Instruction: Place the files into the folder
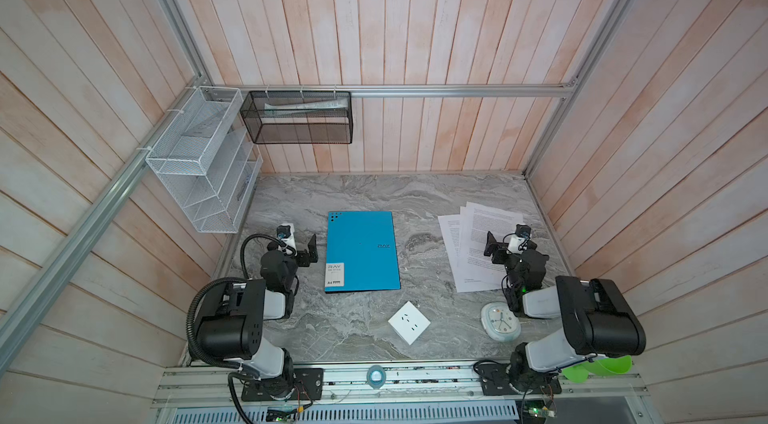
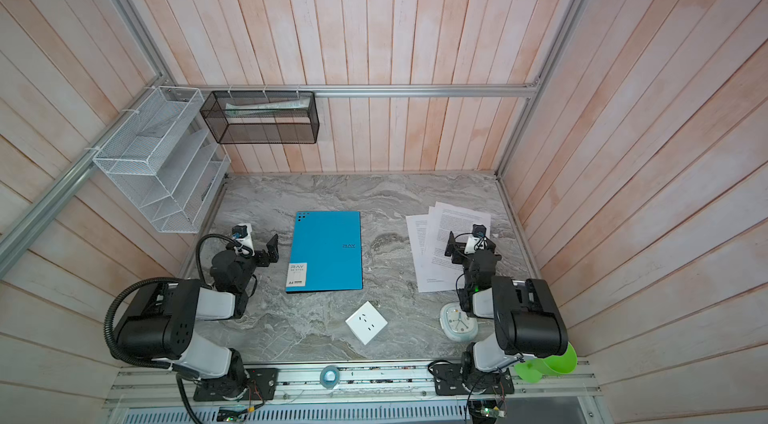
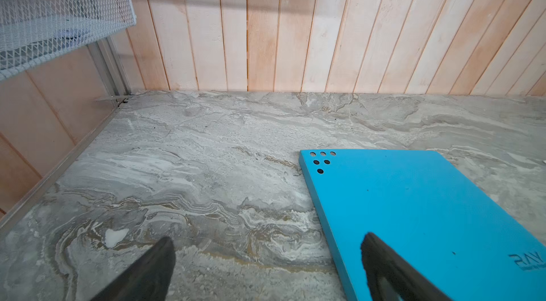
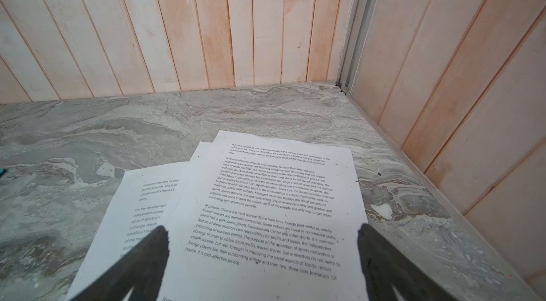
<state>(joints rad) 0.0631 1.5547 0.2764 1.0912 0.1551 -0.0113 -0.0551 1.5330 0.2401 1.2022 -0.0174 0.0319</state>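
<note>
Nearest, by the base rail point(image 1: 415, 378): white socket plate point(image 1: 409, 322) and small clock point(image 1: 500, 321), flat on the table point(image 1: 415, 193), no part of the task. Next out, left hand point(image 3: 266, 243), fingers spread wide and holding nothing, just beside the left long edge of the folder point(image 1: 361, 251); in the left wrist view one finger against the blue cover, the other against bare table; no contact, the hand being well above both. Level with it, right hand point(image 4: 263, 231), likewise spread wide and empty, poised over the near half of the files point(image 1: 469, 243). Folder closed, blue cover up, white label at the near left corner, long axis near to far. Files fanned as three or so overlapping printed sheets, long axis also roughly near to far, slightly turned, well apart from the folder across a strip of bare table. Judged relation for the coming move: folder toward the middle from the left hand, hence left arm nearer for opening the cover; files directly beneath the right hand, hence right arm nearer for lifting and carrying leftward. Grey veined table, flat, bounded by aluminium framing point(image 1: 457, 90). Farthest: pale plank walls point(image 1: 415, 26) on three sides, white mesh rack point(image 1: 195, 160) on the left wall, black mesh rack point(image 1: 297, 118) on the back wall
</note>
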